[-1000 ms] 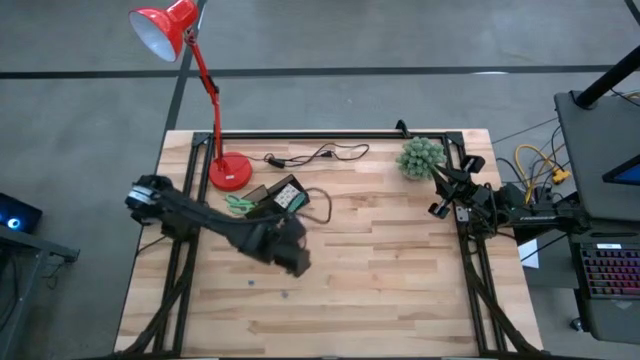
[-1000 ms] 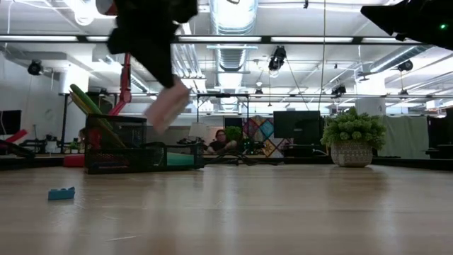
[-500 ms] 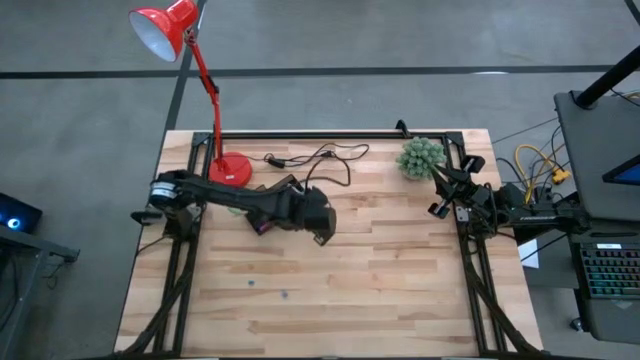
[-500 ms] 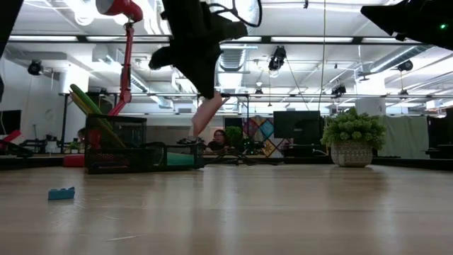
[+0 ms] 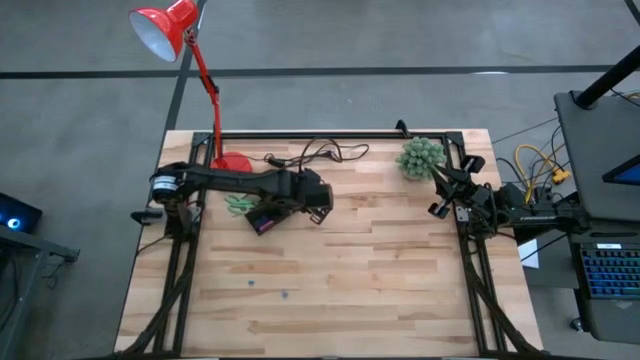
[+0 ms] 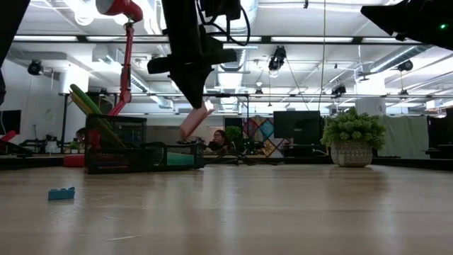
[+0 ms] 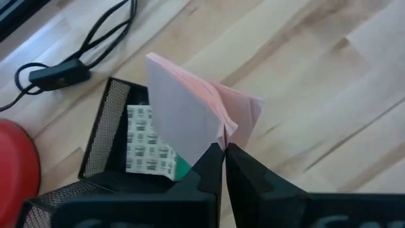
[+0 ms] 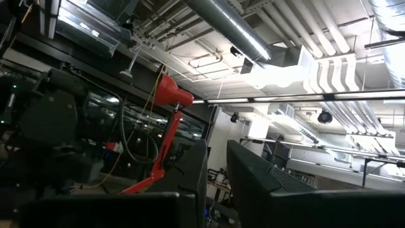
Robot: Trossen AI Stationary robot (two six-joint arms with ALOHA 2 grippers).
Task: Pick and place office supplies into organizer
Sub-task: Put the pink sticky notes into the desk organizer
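My left gripper (image 7: pixel 224 151) is shut on a pink sticky-note pad (image 7: pixel 190 101) and hangs over the table's far left part, above the black mesh organizer (image 7: pixel 104 136). In the low view the pad (image 6: pixel 195 120) hangs under the gripper (image 6: pixel 197 99), above the organizer's right end. A white green-dotted block (image 7: pixel 147 149) lies inside the organizer, and green scissors (image 5: pixel 237 203) stick out of it. A small blue piece (image 6: pixel 61 193) lies on the table. My right gripper (image 8: pixel 216 171) is parked at the right edge, pointing up, with a narrow gap and nothing between its fingers. My left gripper pinches the pad by one corner (image 7: pixel 223 132) between its two fingertips. The fingers slant down from above. Beyond the fingers the sheets fan apart into a pale face and pink leaves. The pad hangs tilted below the gripper, clear of the table and the organizer.
A red lamp base (image 5: pixel 232 167) stands just beyond the organizer, with a black cable (image 5: pixel 320 153) along the far edge. A green plant ball (image 5: pixel 420 157) sits at the far right. The wooden tabletop (image 5: pixel 380 270) stretches out toward the near edge.
My left gripper has swung with the pad from the near side of the organizer toward the table's far edge, rolling a little on the way. It now hangs over the organizer. The pad has stayed in the hold, clear of the table.
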